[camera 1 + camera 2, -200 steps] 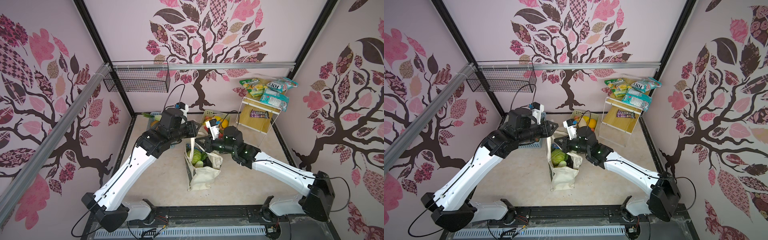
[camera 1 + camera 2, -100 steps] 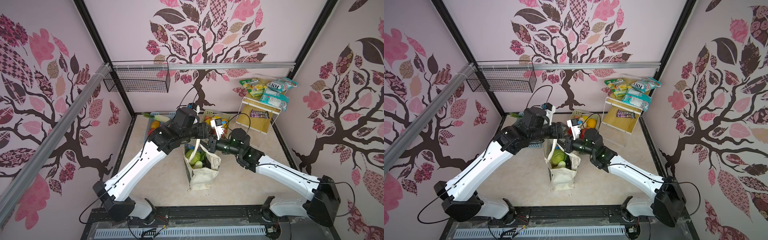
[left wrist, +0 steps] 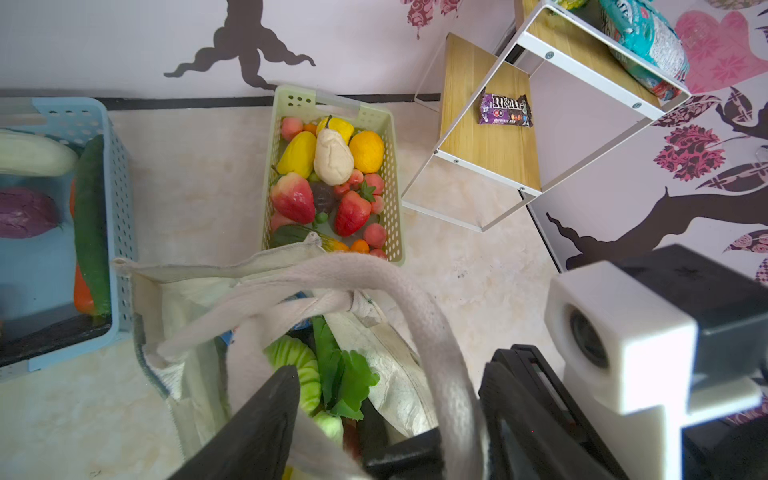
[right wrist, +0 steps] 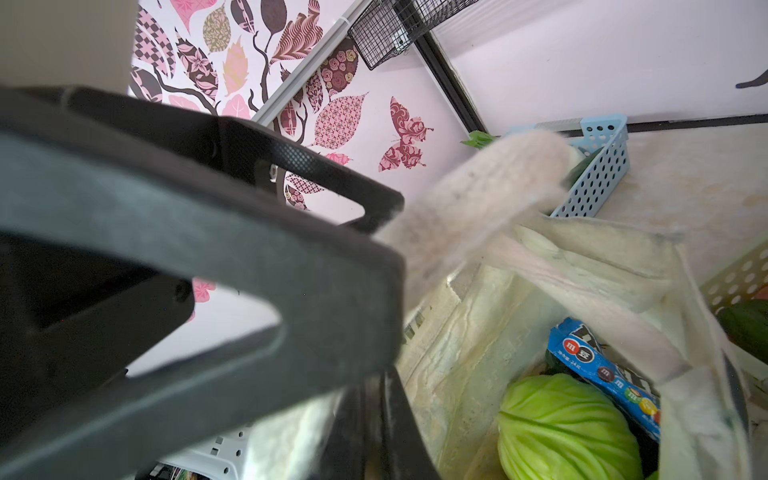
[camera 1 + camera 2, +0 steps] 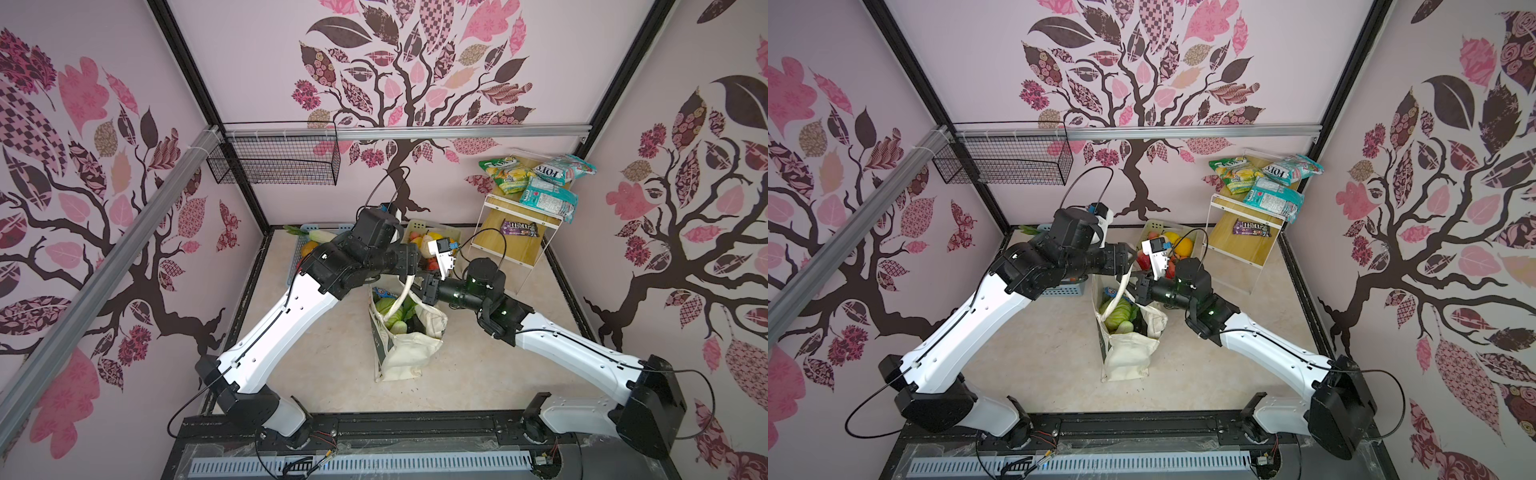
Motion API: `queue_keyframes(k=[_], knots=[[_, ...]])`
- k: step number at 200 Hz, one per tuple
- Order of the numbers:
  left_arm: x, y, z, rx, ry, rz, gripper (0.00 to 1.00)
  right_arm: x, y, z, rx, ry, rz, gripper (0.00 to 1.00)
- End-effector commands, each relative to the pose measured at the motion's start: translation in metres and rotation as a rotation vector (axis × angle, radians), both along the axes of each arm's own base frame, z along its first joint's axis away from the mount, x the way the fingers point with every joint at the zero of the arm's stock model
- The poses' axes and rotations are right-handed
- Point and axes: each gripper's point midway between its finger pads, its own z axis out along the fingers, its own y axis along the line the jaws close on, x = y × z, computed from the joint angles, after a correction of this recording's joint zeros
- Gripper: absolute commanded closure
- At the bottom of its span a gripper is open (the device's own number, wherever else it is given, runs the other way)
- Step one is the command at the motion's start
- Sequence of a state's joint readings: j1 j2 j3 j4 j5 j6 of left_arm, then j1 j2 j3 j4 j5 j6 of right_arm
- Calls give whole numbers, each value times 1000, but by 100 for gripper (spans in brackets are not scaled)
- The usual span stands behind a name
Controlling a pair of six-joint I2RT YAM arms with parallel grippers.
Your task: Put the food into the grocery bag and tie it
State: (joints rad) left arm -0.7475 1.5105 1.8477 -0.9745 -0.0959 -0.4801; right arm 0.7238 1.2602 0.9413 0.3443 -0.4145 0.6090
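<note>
Count: one grocery bag (image 5: 409, 353), upright at the middle of the bench (image 5: 324, 374) with its mouth open. It has two loop handles (image 3: 249, 316): one lies slack across the mouth, and one raised handle (image 3: 415, 299) arches above it. Visible inside the bag are one cabbage (image 4: 561, 424), one pale-green vegetable, one dark vegetable, one blue M&M's packet (image 4: 602, 370) and one spray of green leaves (image 3: 349, 374). Anything deeper is hidden.

Surroundings: two perforated baskets stand behind the bag, a blue basket (image 3: 116, 208) of vegetables and a pale-green basket (image 3: 392, 166) of fruit. The pale-green one sits just beside the bag's far rim. One two-tier shelf (image 5: 498, 249) at far right carries one purple M&M's packet (image 5: 521, 227) below and three candy bags (image 5: 536, 178) above. One wire basket (image 5: 274, 166) hangs from the rail at the back. In both top views the left arm covers most of the blue basket.

Pose: both arms reach in from the near rail and meet over the bag's mouth. Left gripper (image 5: 413, 270) has its jaws spread wide, with the raised handle passing loosely between them. Right gripper (image 5: 426, 286) lies near level with its jaws closed, apparently pinching that handle, though blur leaves contact unconfirmed.
</note>
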Motion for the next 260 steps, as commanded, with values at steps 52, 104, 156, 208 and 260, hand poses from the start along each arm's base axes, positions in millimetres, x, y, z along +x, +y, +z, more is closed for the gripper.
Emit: queue_keyframes(k=[52,104,156,208,260], knots=[[-10,59,27,2,-55,94,25,-7,0,22,20,-27,29,94],[-8,53,20,-54,-22,45,25,-5,15,24,31,-6,82,94],[-1,56,16,-26,-28,71,24,-7,11,24,8,-23,71,94],[-11,99,12,9,-34,195,24,-6,19,14,-5,-5,99,94],[-12,83,12,-47,-27,126,24,-9,26,15,-6,-20,112,94]])
